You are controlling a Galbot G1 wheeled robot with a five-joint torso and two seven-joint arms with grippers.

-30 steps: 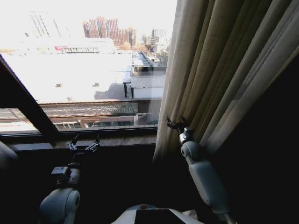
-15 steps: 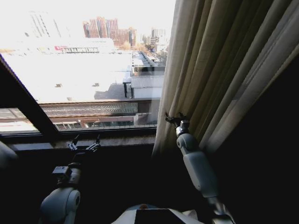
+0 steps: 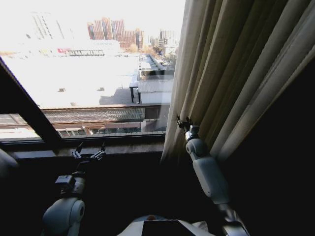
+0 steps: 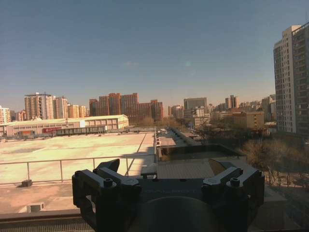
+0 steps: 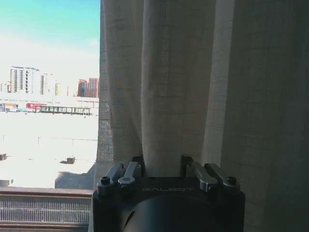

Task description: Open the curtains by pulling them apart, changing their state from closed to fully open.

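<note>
The cream pleated curtains (image 3: 231, 64) hang bunched on the right of the window, and the glass to their left is uncovered. My right gripper (image 3: 183, 120) is raised against the panel's left edge at sill height. In the right wrist view its fingers (image 5: 138, 162) are closing around one vertical fold of the curtains (image 5: 193, 72), which stands between them at the right gripper (image 5: 161, 162). My left gripper (image 3: 89, 149) is held low in front of the sill, open with nothing in it. The left gripper (image 4: 166, 174) faces the bare glass.
A dark slanted window frame bar (image 3: 29, 110) crosses the left side. The window sill (image 3: 123, 147) runs below the glass, with a dark wall beneath it. Rooftops and city buildings lie outside. The area right of the curtains is in deep shadow.
My right arm has reached up and forward into the curtain's left edge, and its fingers have drawn closer together around a fold. The left arm has stayed still.
</note>
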